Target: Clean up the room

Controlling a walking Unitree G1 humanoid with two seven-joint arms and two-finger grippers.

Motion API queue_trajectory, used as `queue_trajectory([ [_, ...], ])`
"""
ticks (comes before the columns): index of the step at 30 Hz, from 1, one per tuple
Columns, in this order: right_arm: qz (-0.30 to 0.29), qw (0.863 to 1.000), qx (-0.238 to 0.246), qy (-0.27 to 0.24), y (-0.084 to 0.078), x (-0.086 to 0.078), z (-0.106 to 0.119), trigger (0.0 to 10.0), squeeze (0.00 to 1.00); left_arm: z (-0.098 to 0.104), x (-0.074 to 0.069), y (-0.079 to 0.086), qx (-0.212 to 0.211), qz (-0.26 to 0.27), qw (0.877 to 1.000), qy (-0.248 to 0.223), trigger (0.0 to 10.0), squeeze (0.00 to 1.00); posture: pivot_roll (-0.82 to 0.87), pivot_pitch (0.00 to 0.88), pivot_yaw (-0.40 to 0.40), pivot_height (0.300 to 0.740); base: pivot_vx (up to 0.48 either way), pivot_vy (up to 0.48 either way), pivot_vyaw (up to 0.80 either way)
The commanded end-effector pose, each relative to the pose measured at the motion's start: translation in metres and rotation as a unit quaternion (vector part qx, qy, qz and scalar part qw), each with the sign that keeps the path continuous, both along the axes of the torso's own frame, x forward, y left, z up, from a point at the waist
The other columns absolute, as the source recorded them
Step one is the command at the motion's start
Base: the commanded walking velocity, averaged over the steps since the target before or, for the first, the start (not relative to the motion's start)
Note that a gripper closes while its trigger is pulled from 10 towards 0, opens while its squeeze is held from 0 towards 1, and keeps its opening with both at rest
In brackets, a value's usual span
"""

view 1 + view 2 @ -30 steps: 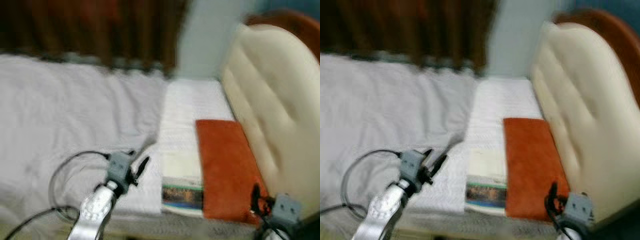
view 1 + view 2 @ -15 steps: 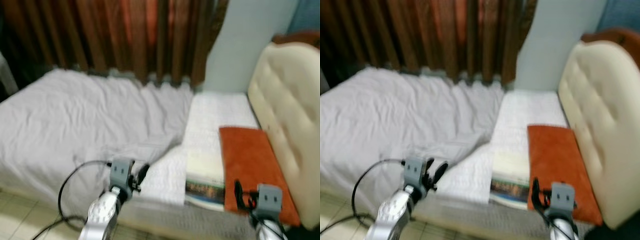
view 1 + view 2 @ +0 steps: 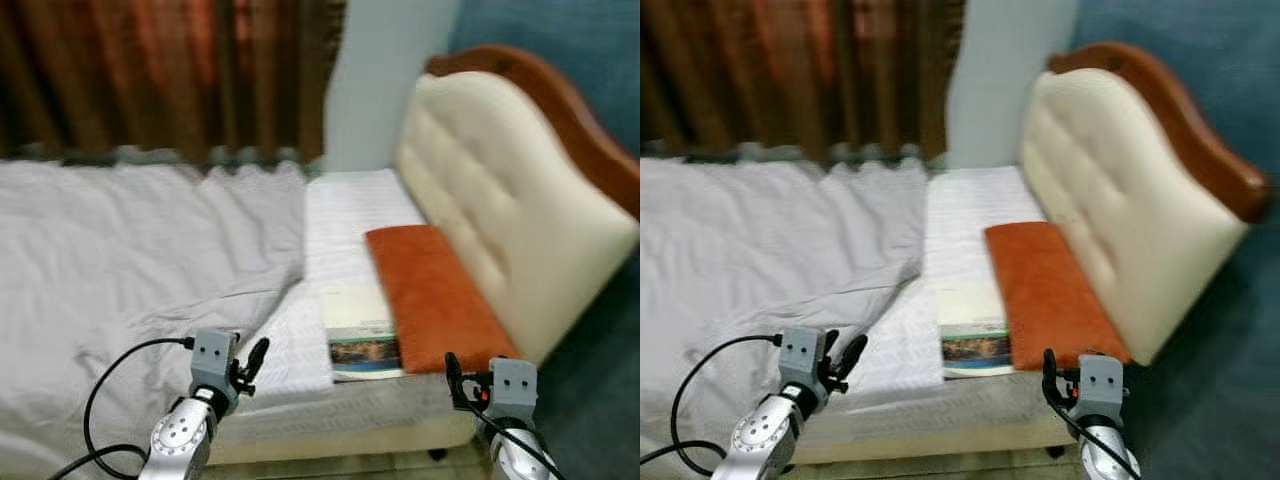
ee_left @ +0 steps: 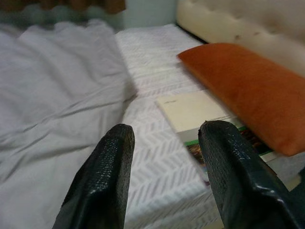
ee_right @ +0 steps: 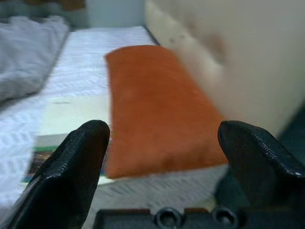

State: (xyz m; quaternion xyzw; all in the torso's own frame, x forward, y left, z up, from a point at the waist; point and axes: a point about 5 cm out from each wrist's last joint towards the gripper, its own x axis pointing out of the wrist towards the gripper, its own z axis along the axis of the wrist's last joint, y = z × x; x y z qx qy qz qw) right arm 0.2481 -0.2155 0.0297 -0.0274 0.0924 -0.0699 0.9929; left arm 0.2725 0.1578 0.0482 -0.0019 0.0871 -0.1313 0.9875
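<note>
Right wrist view: orange pillow [image 5: 152, 102] between right claw [image 5: 162, 157] fingers.

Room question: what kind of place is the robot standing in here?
Most likely a bedroom. A bed under a rumpled grey sheet meets a padded cream headboard, an orange pillow lies at its foot, and brown curtains hang behind.

A cream tufted padded headboard [image 3: 500, 210] with a curved reddish-brown wooden frame [image 3: 560, 110] stands at the right end of the bed. Behind the bed hang dark brown pleated curtains [image 3: 160, 75], and next to them is a strip of pale grey wall [image 3: 375, 80]. A teal-blue wall [image 3: 590, 50] rises behind the headboard. Pale floor tiles [image 3: 940, 465] show below the mattress edge.
</note>
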Motion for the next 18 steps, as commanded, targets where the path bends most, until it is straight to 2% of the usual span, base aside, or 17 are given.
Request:
queue_trajectory([
  [1, 0.016, 1.000, 0.001, 0.000, 0.0036, 0.0079, 0.0030, 10.0, 0.00, 0.0016, 0.0001, 0.0043, 0.016, 0.013, 1.000, -0.006, 10.0, 0.00, 0.04, 0.000, -0.071, 0.740, 0.000, 0.480, -0.80],
  [5, 0.025, 1.000, 0.011, 0.000, 0.0048, 0.0109, 0.0025, 10.0, 0.00, 0.0038, -0.0019, 0.0031, 0.013, 0.035, 0.999, -0.008, 10.0, 0.00, 0.05, 0.001, -0.075, 0.740, 0.000, 0.480, -0.80],
  [10, 0.033, 0.999, 0.014, 0.001, 0.0050, 0.0146, 0.0028, 10.0, 0.00, 0.0053, -0.0070, -0.0039, 0.000, 0.045, 0.999, -0.011, 10.0, 0.00, 0.05, 0.006, -0.085, 0.740, 0.000, 0.480, 0.00],
  [18, 0.037, 0.999, 0.023, 0.005, 0.0058, 0.0177, 0.0014, 10.0, 0.00, 0.0019, -0.0070, 0.0023, 0.016, 0.055, 0.998, 0.000, 10.0, 0.00, 0.07, 0.009, -0.090, 0.740, 0.000, 0.480, 0.00],
])
